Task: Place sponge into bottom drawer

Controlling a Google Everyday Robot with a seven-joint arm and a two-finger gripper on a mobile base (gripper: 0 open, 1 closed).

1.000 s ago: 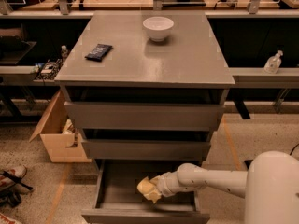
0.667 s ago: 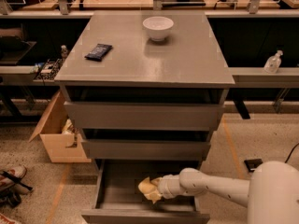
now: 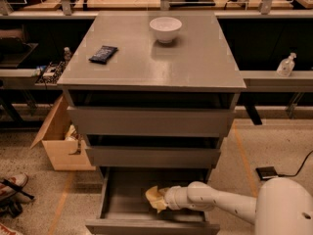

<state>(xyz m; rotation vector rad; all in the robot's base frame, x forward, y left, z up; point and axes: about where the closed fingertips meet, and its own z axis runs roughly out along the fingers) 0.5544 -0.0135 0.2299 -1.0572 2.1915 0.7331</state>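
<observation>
Hand [image 3: 162,199] is inside the open bottom drawer [image 3: 146,226], closed on the sponge [image 3: 152,196], which bunches at its tip and hides most of the fingers. The sponge therefore lies directly ahead of the hand, on the side away from the wrist, pointing toward the drawer's left wall as seen. It sits over the middle of the drawer floor, nearer the front panel than the back. Its long axis seems to run roughly front to back, across the line of the arm [image 3: 220,207], though the crumpling makes this uncertain. Whether it touches the floor I cannot tell. The arm comes in low over the drawer's right front corner. As I judge it, the coming move needs only a release and a withdrawal back along that line. Counted: one sponge, one arm, three drawers, with the upper two less far out. On the cabinet's top surface [image 3: 195,62], one white bowl [image 3: 165,28] stands near the back edge and one dark packet [image 3: 103,53] lies near the left edge.
</observation>
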